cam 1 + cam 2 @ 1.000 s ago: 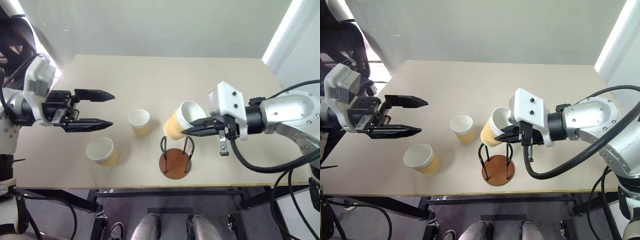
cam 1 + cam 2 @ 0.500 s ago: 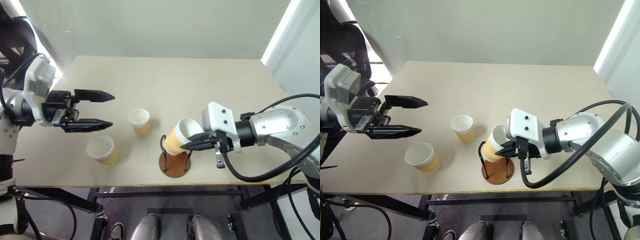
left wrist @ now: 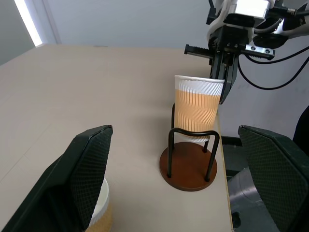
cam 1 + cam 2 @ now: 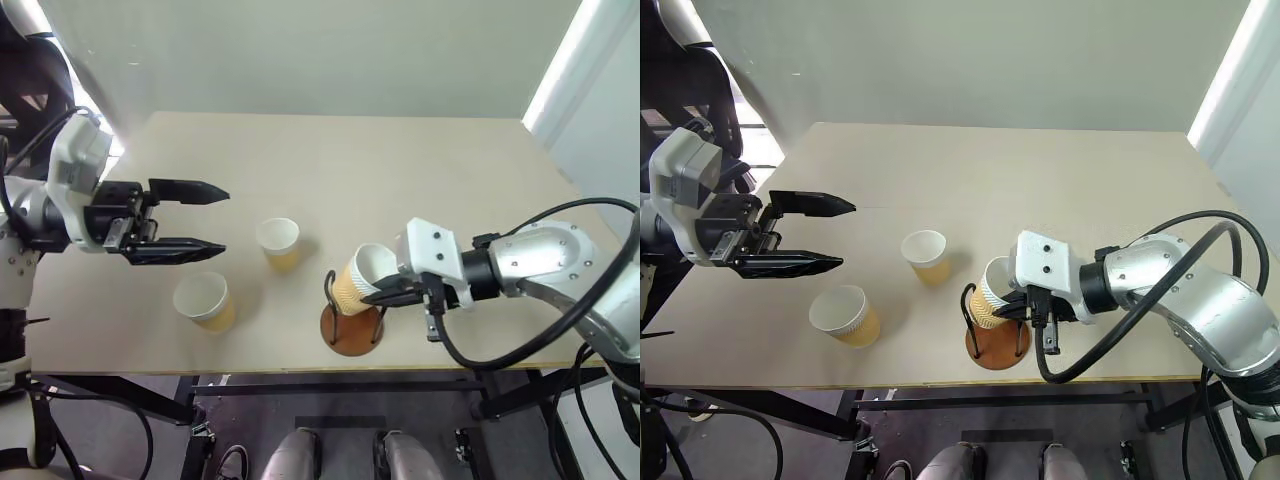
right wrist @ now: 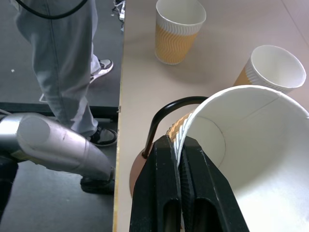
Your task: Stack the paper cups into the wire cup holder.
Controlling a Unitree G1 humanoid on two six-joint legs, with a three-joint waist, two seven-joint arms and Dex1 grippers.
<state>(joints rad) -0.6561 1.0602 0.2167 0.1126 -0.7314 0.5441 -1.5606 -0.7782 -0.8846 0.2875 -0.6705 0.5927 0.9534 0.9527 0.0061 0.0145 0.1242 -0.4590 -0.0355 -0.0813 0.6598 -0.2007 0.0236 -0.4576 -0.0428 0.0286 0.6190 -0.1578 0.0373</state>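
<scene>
My right gripper (image 4: 386, 293) is shut on the rim of one paper cup (image 4: 360, 277), one finger inside and one outside. This cup leans slightly, and its bottom sits between the dark loops of the wire cup holder (image 4: 349, 331), above the reddish-brown base (image 3: 189, 166). In the right wrist view the black fingers (image 5: 161, 193) pinch the cup's wall (image 5: 251, 145) beside a wire loop (image 5: 166, 108). Two more paper cups stand upright on the table, one (image 4: 279, 243) left of the holder and one (image 4: 205, 301) nearer the front. My left gripper (image 4: 224, 217) hovers open above the table's left side, holding nothing.
The tan table (image 4: 400, 160) stretches wide behind the cups. The holder stands close to the table's front edge (image 4: 420, 370). A person's legs and shoes (image 5: 67, 58) are on the floor just off that edge.
My right gripper has come down and toward the front with the cup, bringing its bottom from above the holder in between the wire loops. The left gripper and the two standing cups have not moved.
</scene>
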